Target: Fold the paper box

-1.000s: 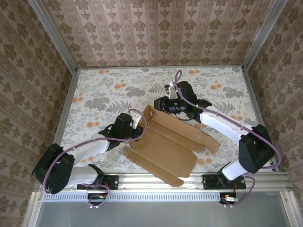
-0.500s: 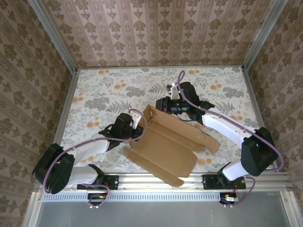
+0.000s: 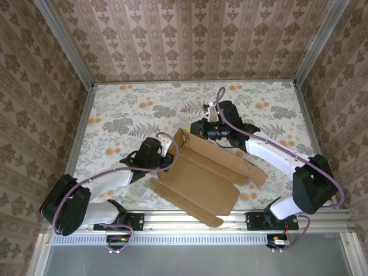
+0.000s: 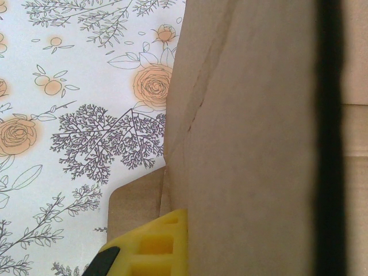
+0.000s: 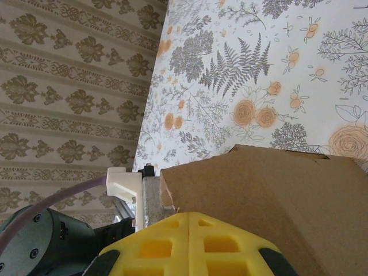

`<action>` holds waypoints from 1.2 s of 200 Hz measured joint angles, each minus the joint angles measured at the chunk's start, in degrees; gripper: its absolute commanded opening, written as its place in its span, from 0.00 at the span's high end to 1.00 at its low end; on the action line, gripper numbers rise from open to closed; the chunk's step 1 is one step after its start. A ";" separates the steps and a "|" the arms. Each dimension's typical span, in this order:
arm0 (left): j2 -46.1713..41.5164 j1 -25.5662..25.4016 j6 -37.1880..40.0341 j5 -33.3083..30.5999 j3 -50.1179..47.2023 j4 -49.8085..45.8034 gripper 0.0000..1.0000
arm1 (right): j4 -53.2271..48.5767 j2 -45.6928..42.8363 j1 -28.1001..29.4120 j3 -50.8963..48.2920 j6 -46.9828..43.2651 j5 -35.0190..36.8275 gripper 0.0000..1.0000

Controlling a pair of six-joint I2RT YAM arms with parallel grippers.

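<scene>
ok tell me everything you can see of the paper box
The paper box is plain brown unprinted cardboard, part-folded, lying on the floral table. Its left wall stands raised; flaps on the right and near side lie flat, creases visible. The left gripper pinches the raised wall; the right gripper, shut, meets the far corner.

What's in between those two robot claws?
In the top view, a raised corner of the paper box stands between the left gripper and the right gripper.
</scene>
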 measured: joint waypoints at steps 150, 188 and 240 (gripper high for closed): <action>-0.22 0.00 0.26 0.42 1.27 -2.60 1.00 | -10.29 2.12 4.52 2.27 -14.47 10.23 0.95; -0.94 0.00 0.44 0.70 1.27 -3.65 1.00 | -10.40 2.12 4.57 2.36 -16.48 10.86 0.95; -0.92 0.00 0.48 1.09 1.27 -3.63 1.00 | -10.25 2.12 5.22 2.45 -21.05 11.96 0.90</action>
